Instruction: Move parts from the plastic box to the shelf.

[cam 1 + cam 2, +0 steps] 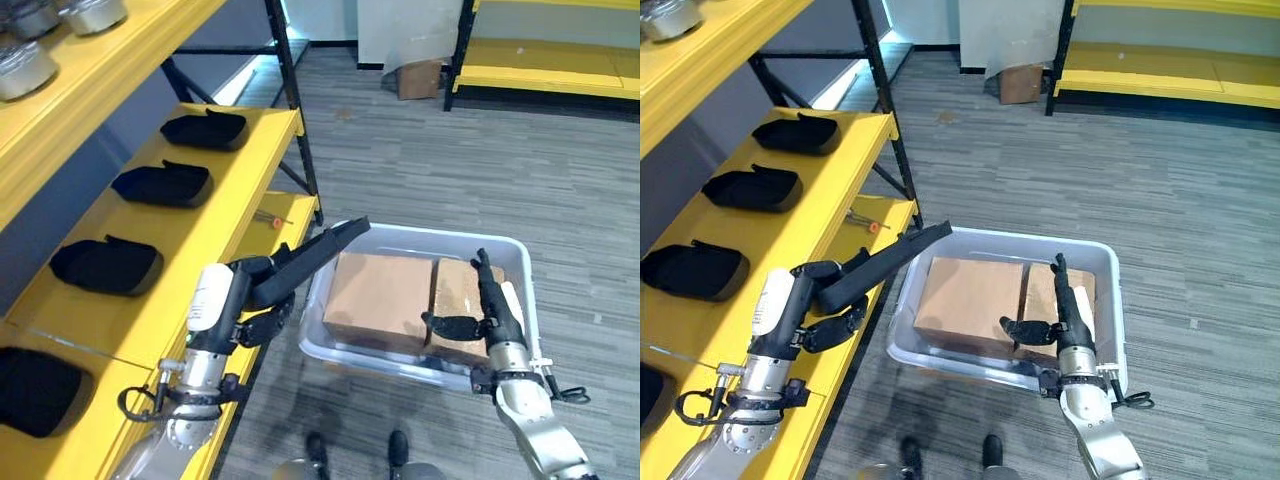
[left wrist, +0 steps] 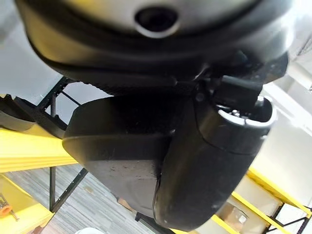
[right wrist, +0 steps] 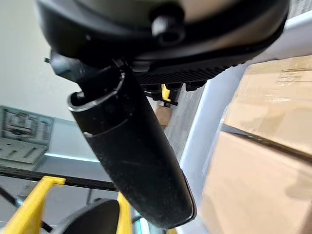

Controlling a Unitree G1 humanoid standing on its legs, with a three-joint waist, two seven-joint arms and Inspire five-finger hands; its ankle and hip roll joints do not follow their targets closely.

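Item: black part [image 1: 318, 252], long and flat. It was held in the left hand [image 1: 262, 300], whose fingers curled round its near end. Its long axis ran from the hand up and outward, the free tip pointing over the far left corner of the plastic box [image 1: 505, 248]. The part sat between the yellow shelf [image 1: 235, 215] edge and the box, above the floor.

Item: plastic box, pale and translucent, on the grey floor beside the shelf. It held two brown cardboard boxes [image 1: 378, 295] side by side, with a narrow gap between them.

Item: right hand [image 1: 492, 305]. Its fingers were straight and pointed away from the robot, thumb spread toward the left, over the right cardboard box; nothing was held.

Item: shelf, middle level. Four black parts [image 1: 162, 184] lay in a row along it, each apart from the next. A small orange-tipped tool [image 1: 270, 218] lay on the level below.

The head views showed the whole layout. The left wrist view showed the black part [image 2: 122, 151] close against the hand [image 2: 214, 161]. The right wrist view showed the thumb [image 3: 131, 156] standing clear, and the cardboard boxes [image 3: 263, 165] inside the pale box wall [image 3: 204, 131].
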